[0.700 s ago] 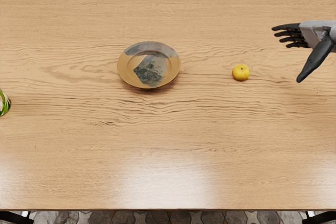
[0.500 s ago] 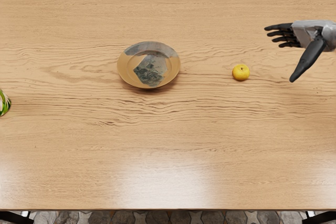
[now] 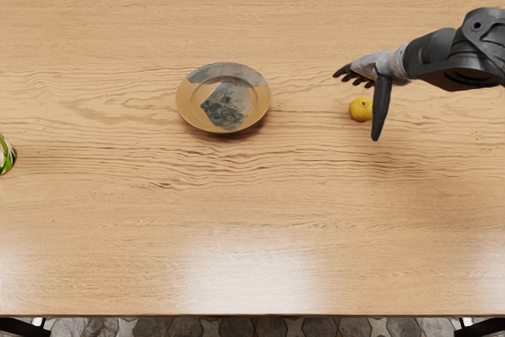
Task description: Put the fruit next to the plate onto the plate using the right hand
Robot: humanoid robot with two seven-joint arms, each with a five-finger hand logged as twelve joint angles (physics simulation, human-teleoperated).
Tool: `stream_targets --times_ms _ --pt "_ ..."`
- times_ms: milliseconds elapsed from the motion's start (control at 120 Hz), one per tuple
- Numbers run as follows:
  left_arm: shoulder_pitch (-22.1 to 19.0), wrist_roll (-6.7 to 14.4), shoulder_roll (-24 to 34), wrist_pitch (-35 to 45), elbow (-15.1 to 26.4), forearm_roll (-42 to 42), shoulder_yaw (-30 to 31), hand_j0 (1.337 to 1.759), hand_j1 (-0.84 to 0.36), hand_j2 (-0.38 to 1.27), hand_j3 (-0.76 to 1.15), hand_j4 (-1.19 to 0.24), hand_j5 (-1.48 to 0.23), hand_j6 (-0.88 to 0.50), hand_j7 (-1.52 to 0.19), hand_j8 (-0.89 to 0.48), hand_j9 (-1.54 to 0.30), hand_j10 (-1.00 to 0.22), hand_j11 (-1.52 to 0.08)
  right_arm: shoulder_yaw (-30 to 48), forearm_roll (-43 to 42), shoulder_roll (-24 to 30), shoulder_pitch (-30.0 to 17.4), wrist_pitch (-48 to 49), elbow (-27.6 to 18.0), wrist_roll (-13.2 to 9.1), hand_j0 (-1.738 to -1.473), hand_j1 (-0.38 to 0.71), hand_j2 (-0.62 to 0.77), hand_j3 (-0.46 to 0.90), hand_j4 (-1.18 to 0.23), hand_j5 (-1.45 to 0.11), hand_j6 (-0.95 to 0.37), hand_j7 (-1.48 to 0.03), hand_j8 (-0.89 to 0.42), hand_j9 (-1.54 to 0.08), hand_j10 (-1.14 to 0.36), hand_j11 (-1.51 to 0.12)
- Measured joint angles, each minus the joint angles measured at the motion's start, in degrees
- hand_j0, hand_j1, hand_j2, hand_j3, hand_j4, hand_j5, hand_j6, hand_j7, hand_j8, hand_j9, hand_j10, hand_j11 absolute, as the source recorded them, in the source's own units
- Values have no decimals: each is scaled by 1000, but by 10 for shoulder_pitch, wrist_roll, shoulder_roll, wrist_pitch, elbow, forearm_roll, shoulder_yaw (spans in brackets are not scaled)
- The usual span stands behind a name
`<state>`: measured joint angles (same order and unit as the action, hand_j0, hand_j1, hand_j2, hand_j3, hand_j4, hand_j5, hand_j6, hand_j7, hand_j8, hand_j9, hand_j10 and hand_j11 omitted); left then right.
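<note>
Over the right half of the light wooden desk (image 3: 252, 219), I have the grey-and-black right hand (image 3: 369, 71) hovering at the small round yellow fruit (image 3: 360, 109). Its fingers are spread wide toward the plate side and the thumb hangs straight down by the fruit's right flank. It holds nothing, and I cannot tell whether the thumb touches the fruit. The fruit sits on the bare desk, well to the right of the round, tan-and-grey patterned plate (image 3: 223, 97), which carries nothing. I judge this to be the reach, with the grasp not yet made. Next I would need to lower the palm over the fruit and curl the fingers against the thumb without nudging it away. Then comes the lift and the carry leftward to the plate. My left arm is out of view.
</note>
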<state>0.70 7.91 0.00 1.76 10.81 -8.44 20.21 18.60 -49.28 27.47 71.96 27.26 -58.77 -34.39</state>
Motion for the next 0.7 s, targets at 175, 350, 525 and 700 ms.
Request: stream_targets --times_ms 175,350,525,700 --pt "0 0 0 0 0 0 0 1658 349 0 0 0 0 0 0 0 0 0 0 -25 -62 -31 -4 -76 36 -5 -1658 -313 -5 0 -33 -40 -34 -40 -33 -40 -32 -40" --pt "0 0 0 0 0 0 0 1658 349 0 0 0 0 0 0 0 0 0 0 -65 -75 -83 -1 -120 111 -6 -1658 -310 -6 0 -36 -44 -37 -43 -36 -44 -35 -43" --pt "0 0 0 0 0 0 0 1658 349 0 0 0 0 0 0 0 0 0 0 -88 -77 -113 -4 -171 130 -6 -1658 -308 -6 0 -38 -46 -39 -45 -38 -46 -37 -46" --pt "0 0 0 0 0 0 0 1658 349 0 0 0 0 0 0 0 0 0 0 -120 -77 -136 -10 -229 133 -6 -1658 -259 -14 0 -79 -99 -80 -99 -79 -99 -78 -99"
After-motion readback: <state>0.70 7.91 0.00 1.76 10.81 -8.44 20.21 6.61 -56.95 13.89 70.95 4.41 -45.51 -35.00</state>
